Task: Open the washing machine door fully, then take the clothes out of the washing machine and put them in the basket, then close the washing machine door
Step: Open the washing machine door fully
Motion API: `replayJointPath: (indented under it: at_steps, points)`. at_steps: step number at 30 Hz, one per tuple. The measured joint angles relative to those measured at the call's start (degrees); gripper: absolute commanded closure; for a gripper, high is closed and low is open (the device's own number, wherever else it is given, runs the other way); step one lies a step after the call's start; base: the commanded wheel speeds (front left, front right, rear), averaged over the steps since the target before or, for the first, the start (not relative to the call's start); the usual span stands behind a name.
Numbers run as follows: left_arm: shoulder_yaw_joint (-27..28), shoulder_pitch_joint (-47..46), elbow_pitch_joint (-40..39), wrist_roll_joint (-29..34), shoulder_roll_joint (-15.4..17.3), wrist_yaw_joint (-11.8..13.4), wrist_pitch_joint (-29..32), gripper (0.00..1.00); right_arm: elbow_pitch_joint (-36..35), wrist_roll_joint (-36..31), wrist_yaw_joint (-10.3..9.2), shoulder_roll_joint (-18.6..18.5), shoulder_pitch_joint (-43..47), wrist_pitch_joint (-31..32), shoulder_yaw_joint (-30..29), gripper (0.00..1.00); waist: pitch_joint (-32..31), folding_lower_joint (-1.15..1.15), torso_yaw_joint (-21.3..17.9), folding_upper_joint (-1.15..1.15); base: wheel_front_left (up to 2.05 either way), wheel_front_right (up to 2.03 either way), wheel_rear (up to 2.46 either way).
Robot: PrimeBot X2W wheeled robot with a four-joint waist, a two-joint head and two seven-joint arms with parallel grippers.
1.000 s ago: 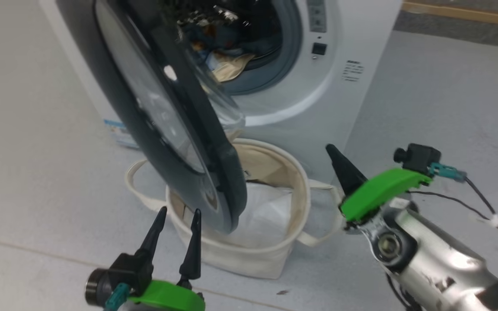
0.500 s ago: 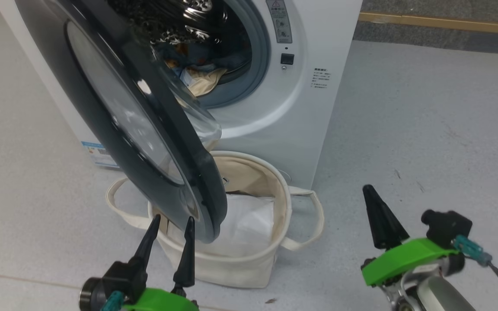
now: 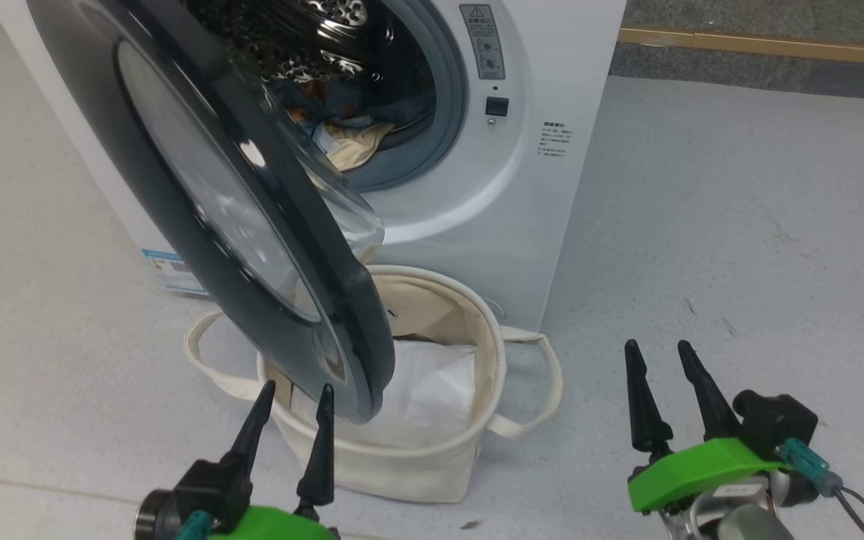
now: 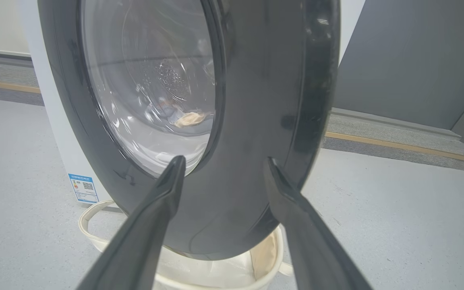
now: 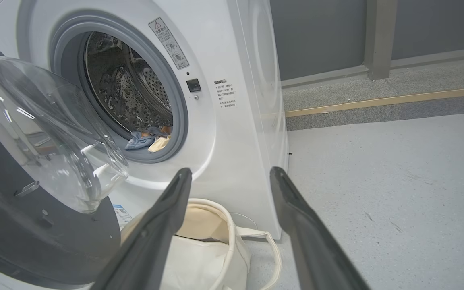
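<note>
The white washing machine (image 3: 552,90) (image 5: 240,121) stands ahead with its round black door (image 3: 252,247) (image 4: 256,121) (image 5: 22,225) swung partly open over the basket. Blue and cream clothes (image 3: 346,142) (image 5: 149,139) lie at the bottom of the drum. The cream basket (image 3: 492,352) (image 5: 216,245) sits on the floor under the door, a white sheet inside it. My left gripper (image 3: 293,394) (image 4: 222,161) is open just short of the door's lower rim, holding nothing. My right gripper (image 3: 657,352) (image 5: 230,173) is open and empty over the floor right of the basket.
Grey floor (image 3: 739,225) stretches to the right of the washer. A yellow strip (image 3: 762,41) and a raised grey kerb run along the back. The basket's handle loops (image 3: 544,382) stick out on both sides. A small blue label (image 3: 166,270) sits low on the washer front.
My right gripper has gone from shut to open and dropped back from the basket's right handle to the lower right. The head camera shifted; door and basket stay put.
</note>
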Motion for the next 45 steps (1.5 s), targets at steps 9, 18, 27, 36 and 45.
replayJointPath:
  at_steps: [9,18,27,36,45]
  points:
    - [1.2,-0.1,-7.8,-0.4,0.0,0.5,0.0,0.00,-0.5,-0.6,0.00,0.8,0.0,0.0,-1.5,0.00,0.5,0.00,0.7,0.00,0.00,0.00,0.00]
    - [-0.1,-4.9,-23.9,-0.4,0.0,0.7,-0.4,0.00,-0.5,-0.5,0.00,1.2,-0.1,0.0,-2.0,0.00,0.8,0.00,0.8,0.00,0.00,0.00,0.00]
    - [-13.0,-9.0,-23.3,-3.7,0.0,2.3,1.5,1.00,-0.8,1.1,0.00,1.4,-0.9,0.0,-1.6,0.00,2.0,0.00,-0.3,0.00,0.00,0.00,0.00]
    - [-18.5,-15.0,-5.0,-7.7,0.0,9.1,3.6,1.00,-0.8,2.5,0.00,1.4,-2.2,0.0,-1.0,0.00,3.5,0.00,-1.8,0.00,0.00,0.00,0.00]
    - [-19.6,-18.7,6.0,-10.6,-0.4,14.4,1.9,1.00,-0.7,2.6,0.00,1.4,-2.2,0.0,-0.3,0.00,4.7,0.00,-1.3,0.00,0.00,0.00,0.00]
